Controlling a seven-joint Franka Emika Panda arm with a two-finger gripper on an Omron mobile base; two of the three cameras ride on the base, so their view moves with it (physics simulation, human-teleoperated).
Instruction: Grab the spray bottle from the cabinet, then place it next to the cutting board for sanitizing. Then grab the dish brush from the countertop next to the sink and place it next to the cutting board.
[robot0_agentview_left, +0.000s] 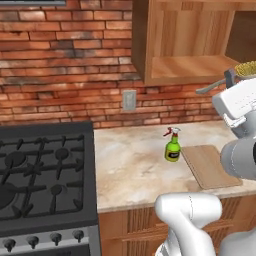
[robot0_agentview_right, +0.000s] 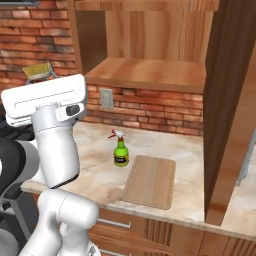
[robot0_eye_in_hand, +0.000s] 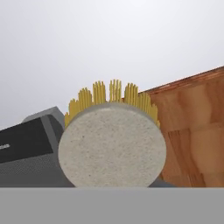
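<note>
While the gripper (robot0_agentview_right: 44, 80) pinched the dish brush (robot0_agentview_right: 38, 71) aloft, bristles up and handle running down into the jaws, the cutting board (robot0_agentview_right: 150, 180) lay well below beside the spray bottle (robot0_agentview_right: 120, 150).

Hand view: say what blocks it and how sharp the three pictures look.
Hand view: the dish brush sits right at the lens, its round grey end covering the middle, yellow bristles behind, no glare. Left base view: evenly lit, slightly soft, faint shadow under the spray bottle. Right base view: similar, cutting board plain and shadowless.
</note>
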